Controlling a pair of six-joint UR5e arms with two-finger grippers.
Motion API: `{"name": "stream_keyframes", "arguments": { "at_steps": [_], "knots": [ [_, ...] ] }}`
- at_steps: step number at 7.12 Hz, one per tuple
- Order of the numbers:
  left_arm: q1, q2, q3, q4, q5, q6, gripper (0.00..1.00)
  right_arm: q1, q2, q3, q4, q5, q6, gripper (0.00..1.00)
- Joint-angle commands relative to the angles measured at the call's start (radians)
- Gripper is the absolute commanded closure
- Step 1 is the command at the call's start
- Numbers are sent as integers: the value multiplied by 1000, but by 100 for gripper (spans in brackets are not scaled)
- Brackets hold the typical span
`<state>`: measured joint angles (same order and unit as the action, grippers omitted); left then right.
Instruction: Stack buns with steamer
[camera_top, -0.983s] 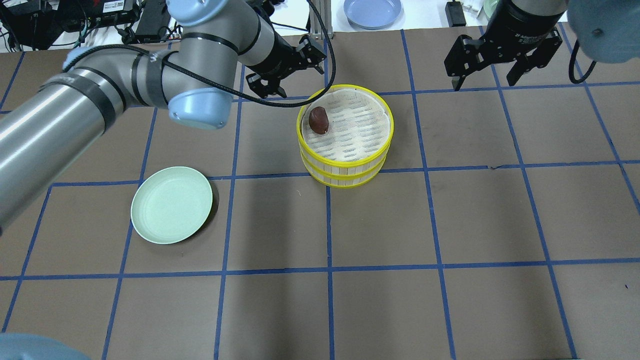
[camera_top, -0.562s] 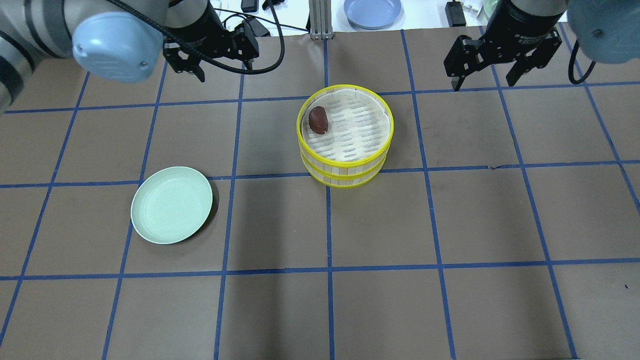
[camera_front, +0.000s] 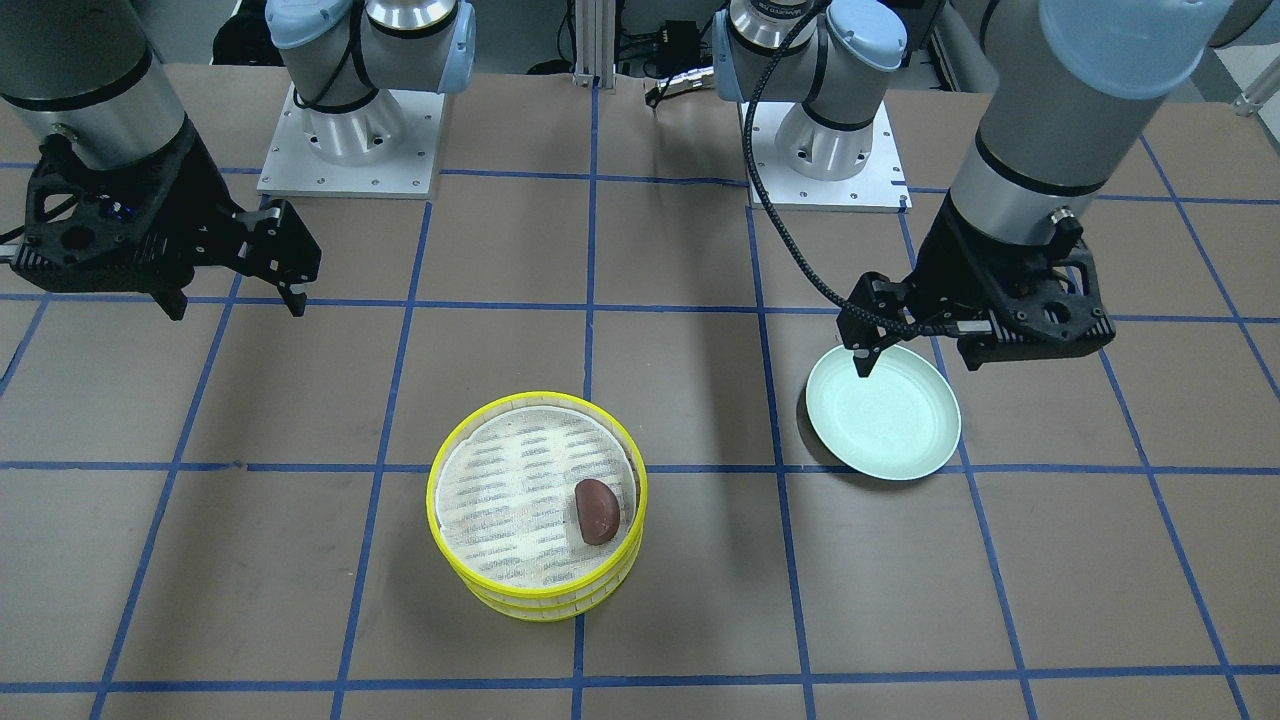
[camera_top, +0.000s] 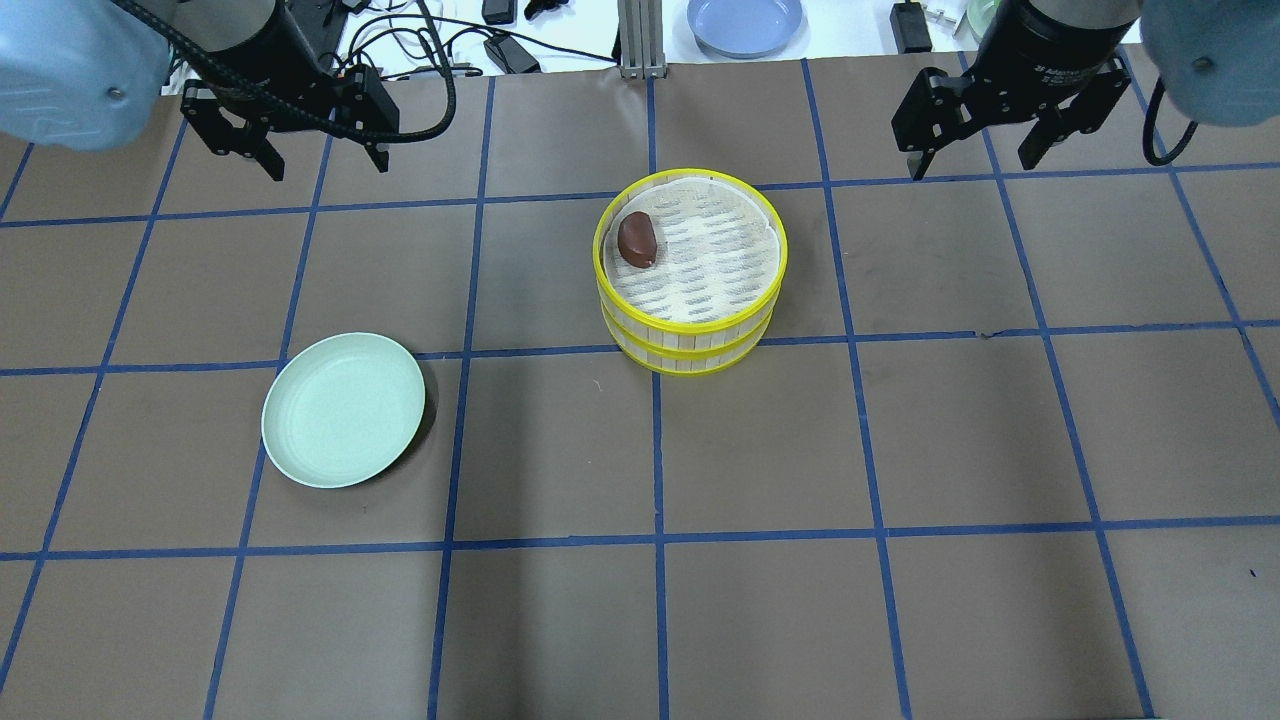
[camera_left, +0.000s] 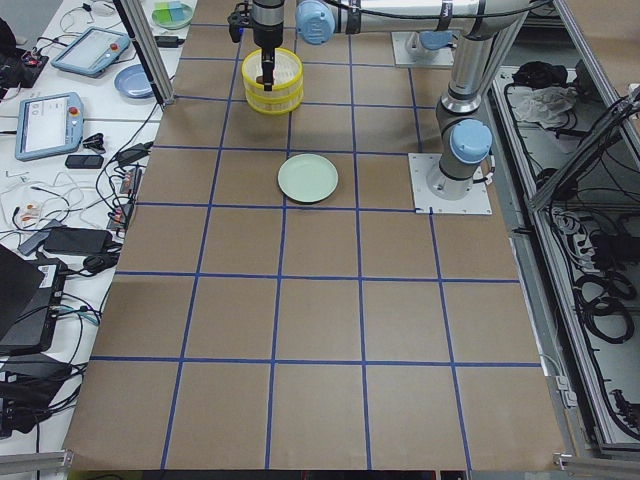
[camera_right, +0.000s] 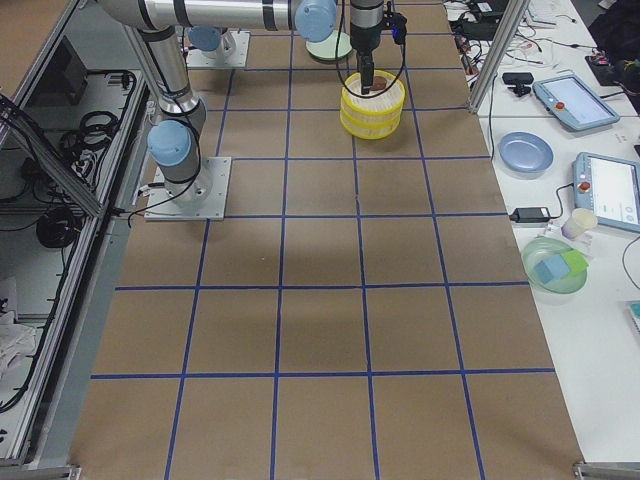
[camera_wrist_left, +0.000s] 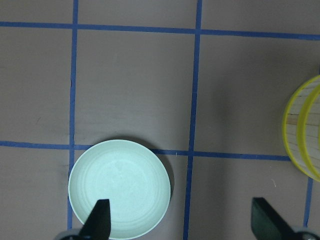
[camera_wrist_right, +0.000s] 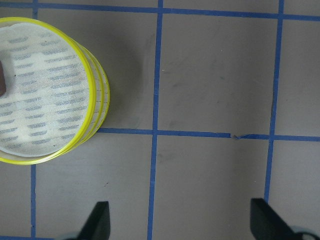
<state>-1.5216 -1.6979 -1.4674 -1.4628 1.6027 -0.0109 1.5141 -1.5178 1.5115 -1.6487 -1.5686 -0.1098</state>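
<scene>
A yellow-rimmed steamer (camera_top: 690, 300), two tiers stacked, stands at the table's middle back; it also shows in the front view (camera_front: 537, 590). A dark reddish-brown bun (camera_top: 637, 240) lies on the top tier's liner near the rim, also seen from the front (camera_front: 597, 510). The cream-white bun is not in view. My left gripper (camera_top: 325, 165) is open and empty, high at the back left, away from the steamer. My right gripper (camera_top: 970, 165) is open and empty at the back right. In the right wrist view its fingers (camera_wrist_left: 100, 222) hang over bare table.
A pale green plate (camera_top: 343, 410) lies empty at the front left of the steamer, also in the front view (camera_front: 900, 430). A blue plate (camera_top: 745, 22) and cables sit on the bench behind the table. The arm bases (camera_front: 350, 140) stand at the robot's edge.
My left arm has swung away from the steamer's back edge, leftward to the back left corner. The right arm, steamer, bun and plate have not moved.
</scene>
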Motion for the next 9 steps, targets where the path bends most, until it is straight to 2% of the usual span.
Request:
{"name": "stream_keyframes", "arguments": {
  "at_steps": [1, 3, 9],
  "knots": [
    [11, 26, -26, -27, -12, 49, 0, 8, -16, 1, 6, -1, 10, 0],
    [11, 50, -92, -33, -6, 58, 0, 8, -16, 1, 6, 1, 13, 0],
    [29, 58, -102, -34, 0, 95, 0, 8, -7, 1, 3, 1, 15, 0]
  ]
}}
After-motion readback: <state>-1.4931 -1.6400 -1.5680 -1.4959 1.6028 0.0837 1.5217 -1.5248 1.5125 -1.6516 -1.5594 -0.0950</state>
